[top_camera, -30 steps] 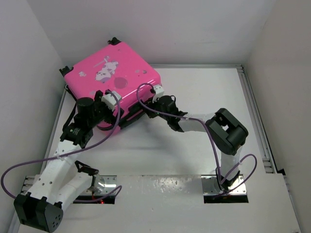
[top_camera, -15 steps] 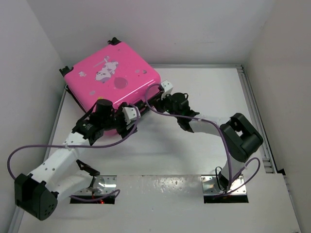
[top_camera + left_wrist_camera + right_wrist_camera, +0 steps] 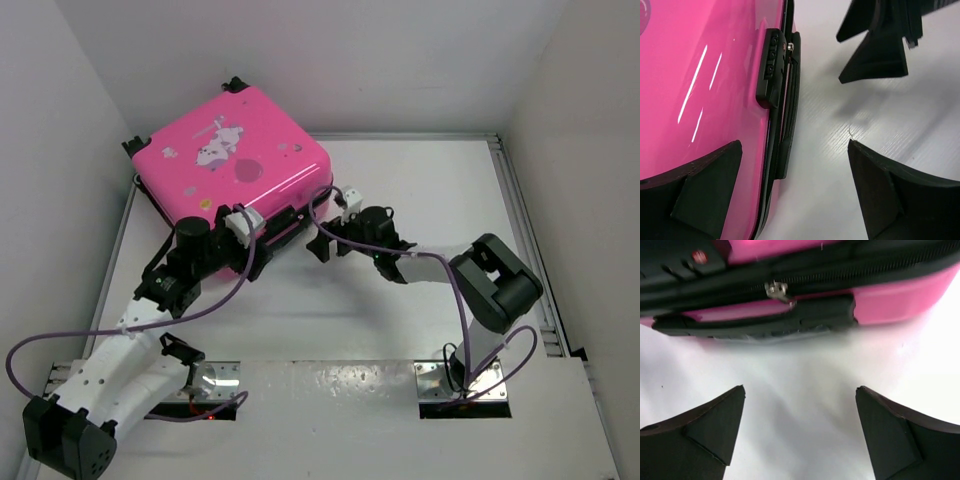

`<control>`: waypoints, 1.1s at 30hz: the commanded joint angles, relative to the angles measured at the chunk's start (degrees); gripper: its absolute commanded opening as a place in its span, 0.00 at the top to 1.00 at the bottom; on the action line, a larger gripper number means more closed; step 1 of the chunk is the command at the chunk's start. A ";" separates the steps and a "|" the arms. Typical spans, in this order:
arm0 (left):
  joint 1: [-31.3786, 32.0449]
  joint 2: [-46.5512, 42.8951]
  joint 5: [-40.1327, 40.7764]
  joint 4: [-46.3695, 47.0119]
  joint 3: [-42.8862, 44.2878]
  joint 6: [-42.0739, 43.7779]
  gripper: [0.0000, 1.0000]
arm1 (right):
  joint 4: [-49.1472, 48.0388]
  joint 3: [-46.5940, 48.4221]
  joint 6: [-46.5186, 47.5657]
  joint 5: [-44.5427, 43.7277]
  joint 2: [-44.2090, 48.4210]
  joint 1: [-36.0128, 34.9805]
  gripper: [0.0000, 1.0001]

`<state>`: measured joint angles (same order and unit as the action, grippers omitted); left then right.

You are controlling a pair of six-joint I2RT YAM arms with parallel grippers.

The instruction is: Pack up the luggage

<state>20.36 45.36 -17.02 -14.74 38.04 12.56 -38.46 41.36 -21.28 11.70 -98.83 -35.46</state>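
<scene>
The luggage is a bright pink hard-shell suitcase with white cartoon print, lying shut at the table's back left. Its black zipper trim, side handle and zipper pull face the arms. My left gripper is open at the suitcase's front edge. In the left wrist view one finger hangs over the pink shell and the other over the table, with the combination lock just ahead. My right gripper is open and empty, a little off the handle side; its gap shows only table.
White walls close in the table on the left, back and right. A metal rail runs along the right edge. Purple cables loop off both arms. The right arm's fingers show at the top of the left wrist view, close to the left gripper.
My right gripper went from shut at the suitcase's front edge to wide open and drew back from it. The left arm swung right, then pulled back a little to the left.
</scene>
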 commanded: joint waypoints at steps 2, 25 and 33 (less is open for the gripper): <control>-0.50 -0.45 13.49 6.21 1.06 -4.91 0.06 | -8.20 -0.59 2.96 0.23 -0.30 -0.48 0.13; -2.17 0.87 16.74 3.23 4.06 -7.37 0.28 | -22.35 7.94 -0.08 -0.89 -10.24 -4.09 0.60; -2.69 2.45 18.50 2.17 5.82 -7.37 0.27 | -26.75 11.19 0.36 -6.95 -16.56 -3.82 0.52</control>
<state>19.05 46.98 -2.70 -12.08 42.15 5.39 -59.59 48.53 -21.04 9.21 -112.95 -39.55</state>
